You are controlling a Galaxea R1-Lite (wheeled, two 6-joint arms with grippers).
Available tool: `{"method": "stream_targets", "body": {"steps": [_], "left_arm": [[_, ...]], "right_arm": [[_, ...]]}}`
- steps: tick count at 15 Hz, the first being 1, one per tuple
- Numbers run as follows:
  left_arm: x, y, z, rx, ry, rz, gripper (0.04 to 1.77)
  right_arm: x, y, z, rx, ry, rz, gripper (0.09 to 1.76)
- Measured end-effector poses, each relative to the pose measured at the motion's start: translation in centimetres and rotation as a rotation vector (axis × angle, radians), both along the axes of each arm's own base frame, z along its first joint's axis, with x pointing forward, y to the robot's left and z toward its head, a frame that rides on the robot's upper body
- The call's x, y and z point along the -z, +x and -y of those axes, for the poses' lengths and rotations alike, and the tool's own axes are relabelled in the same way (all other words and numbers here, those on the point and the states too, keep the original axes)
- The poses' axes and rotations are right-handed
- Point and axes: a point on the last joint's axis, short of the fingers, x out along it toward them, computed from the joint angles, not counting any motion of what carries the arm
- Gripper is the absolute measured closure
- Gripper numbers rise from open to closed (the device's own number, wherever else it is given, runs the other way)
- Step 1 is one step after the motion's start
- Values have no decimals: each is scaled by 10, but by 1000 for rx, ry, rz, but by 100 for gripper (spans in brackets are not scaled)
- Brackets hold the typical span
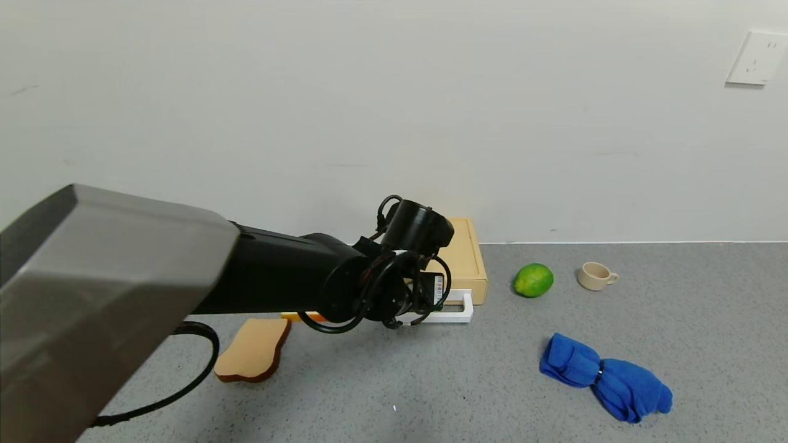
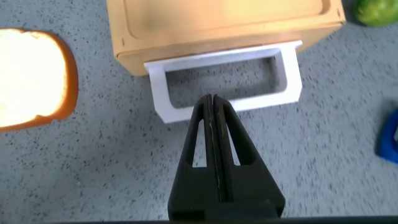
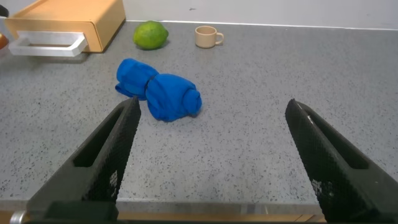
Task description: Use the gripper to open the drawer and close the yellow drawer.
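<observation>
The pale yellow drawer box [image 1: 465, 255] lies flat against the wall, its drawer pushed in and its white loop handle [image 1: 452, 307] facing me. In the left wrist view the box [image 2: 217, 25] and handle [image 2: 227, 84] show close up. My left gripper [image 2: 211, 99] is shut, fingertips pressed together, well above the handle's front bar; in the head view it [image 1: 418, 307] hangs over the handle. My right gripper [image 3: 211, 112] is open and empty, parked low at the table's front, out of the head view. The box [image 3: 68, 22] shows far off there.
A toy bread slice [image 1: 253, 349] lies to the left of the drawer. A green lime [image 1: 533, 280] and a small beige cup [image 1: 596, 275] stand to its right. A bunched blue cloth [image 1: 606, 376] lies nearer on the right. The wall runs just behind the box.
</observation>
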Motion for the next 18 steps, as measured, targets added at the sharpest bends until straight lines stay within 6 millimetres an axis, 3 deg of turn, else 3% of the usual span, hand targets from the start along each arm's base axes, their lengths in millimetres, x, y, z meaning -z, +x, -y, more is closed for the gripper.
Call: {"method": "stream_targets", "body": {"steps": [4, 9, 12, 14, 18], "left_arm": [[-17, -19, -38, 182, -34, -29, 170], [-33, -27, -101, 346, -133, 107, 170], [-36, -30, -126, 307, -137, 123, 124], [-38, -33, -132, 300, -140, 127, 98], [-41, -36, -137, 301, -132, 142, 63]], "right_arm": [[0, 0, 0, 0, 0, 0, 14], [0, 0, 0, 0, 0, 0, 14], [0, 0, 0, 0, 0, -1, 14], [0, 0, 0, 0, 0, 0, 14], [0, 0, 0, 0, 0, 0, 14]]}}
